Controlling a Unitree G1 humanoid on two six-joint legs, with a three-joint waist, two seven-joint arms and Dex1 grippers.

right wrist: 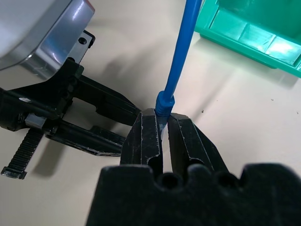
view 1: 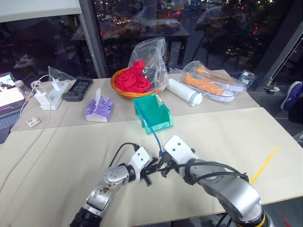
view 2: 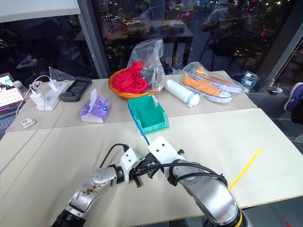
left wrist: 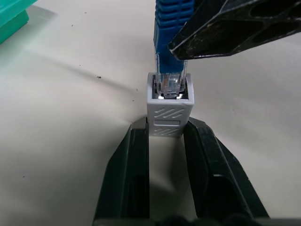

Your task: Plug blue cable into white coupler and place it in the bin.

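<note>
My left gripper point(left wrist: 166, 129) is shut on the white coupler point(left wrist: 168, 110), which stands upright between its black fingers point(left wrist: 134, 165). The blue cable's plug point(left wrist: 170, 82) sits in the coupler's open socket. My right gripper point(right wrist: 162, 122) is shut on the blue cable point(right wrist: 181, 56) just behind that plug. Both grippers meet low over the table near its front point(view 1: 156, 165). From there the cable point(view 1: 150, 130) runs up into the teal bin point(view 1: 154, 112), which stands just beyond them.
Behind the bin stand an orange basket with red cloth point(view 1: 132, 82), a white bottle point(view 1: 185, 91), bagged orange shoes point(view 1: 213, 82), a purple tissue pack point(view 1: 98, 109) and a white power strip point(view 1: 49, 97). A yellow strip point(view 1: 265, 163) lies at the right of the table.
</note>
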